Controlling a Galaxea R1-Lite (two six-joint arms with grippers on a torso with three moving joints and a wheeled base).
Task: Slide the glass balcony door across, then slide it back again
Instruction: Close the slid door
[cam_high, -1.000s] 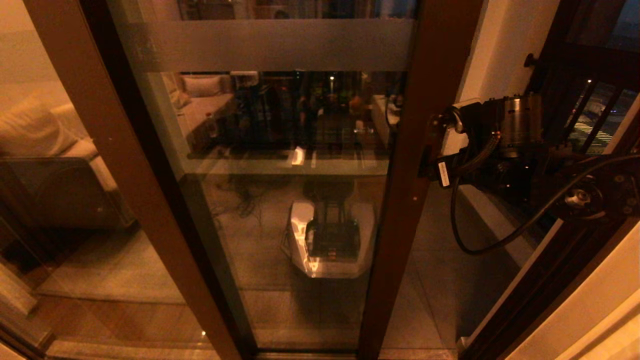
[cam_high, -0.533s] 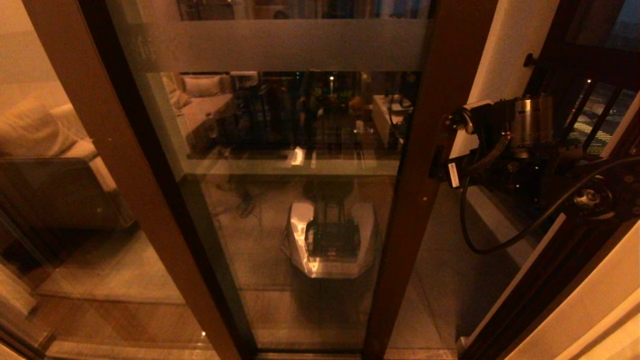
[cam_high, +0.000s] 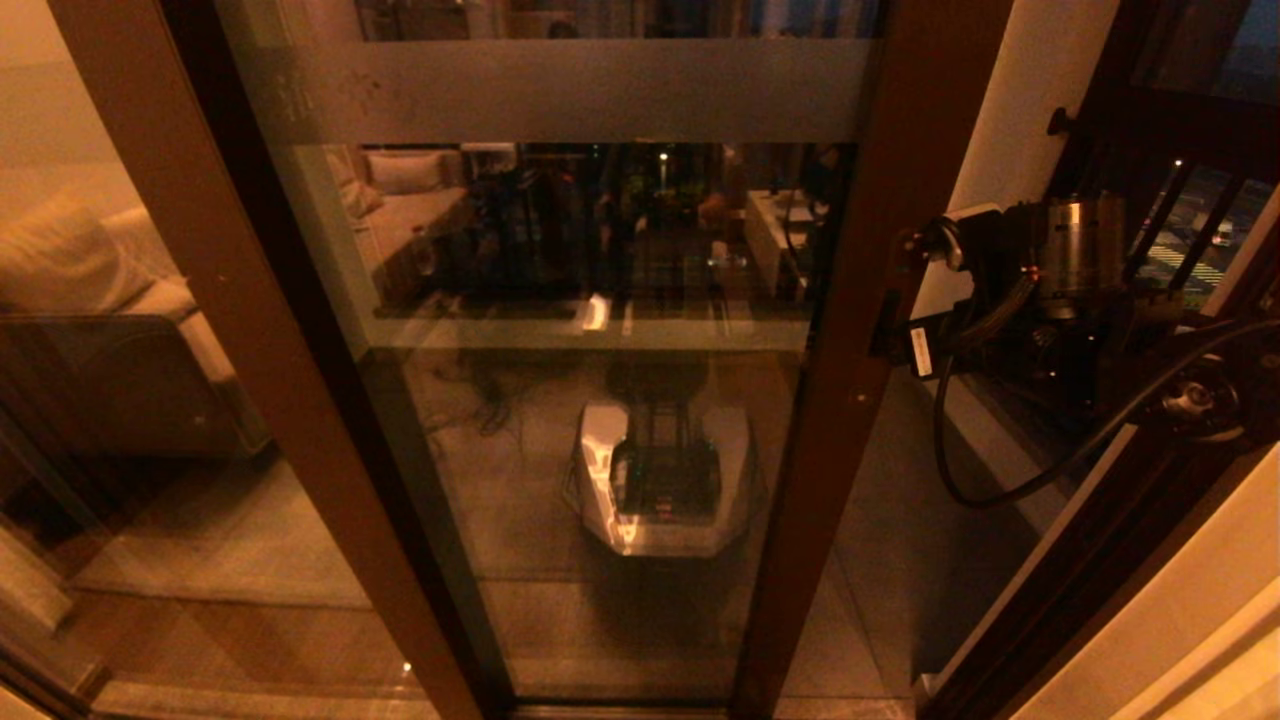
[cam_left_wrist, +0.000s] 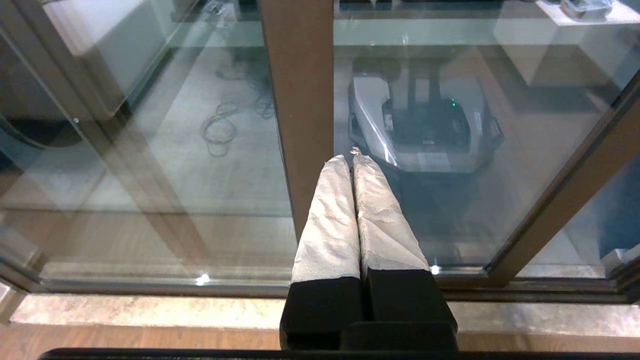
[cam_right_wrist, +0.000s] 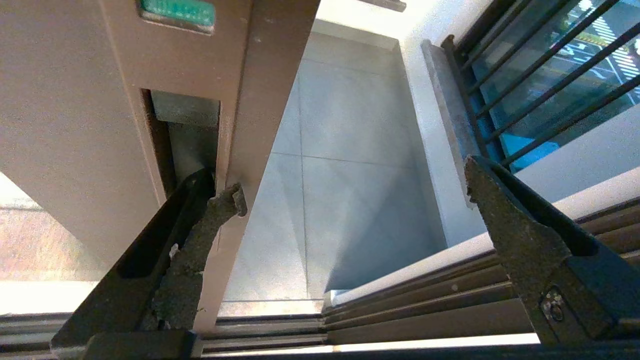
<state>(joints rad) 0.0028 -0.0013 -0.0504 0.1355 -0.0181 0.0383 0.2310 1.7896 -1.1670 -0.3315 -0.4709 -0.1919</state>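
Note:
The glass balcony door (cam_high: 600, 250) fills the middle of the head view, with a frosted band (cam_high: 560, 90) near its top and a dark reddish-brown stile (cam_high: 860, 300) on its right side. My right gripper (cam_high: 895, 335) is at that stile. In the right wrist view the right gripper (cam_right_wrist: 352, 180) stands open: one finger (cam_right_wrist: 200, 225) sits in the recessed handle slot (cam_right_wrist: 192, 135), the other finger (cam_right_wrist: 505, 215) hangs free over the threshold. My left gripper (cam_left_wrist: 351, 157) is shut on nothing, its pale wrapped fingers pointing at a brown post (cam_left_wrist: 300, 100) and the glass.
Black-barred balcony windows (cam_high: 1190, 230) and a white wall (cam_high: 1010, 100) stand right of the door. The floor track (cam_right_wrist: 425, 310) runs under the right gripper, with grey balcony tiles (cam_right_wrist: 350, 150) beyond. A sofa (cam_high: 80, 280) shows behind the fixed panel's wide post (cam_high: 230, 300).
The door's stile has slid to the right, and my right gripper has gone right with it. The gap between the stile and the white wall has narrowed.

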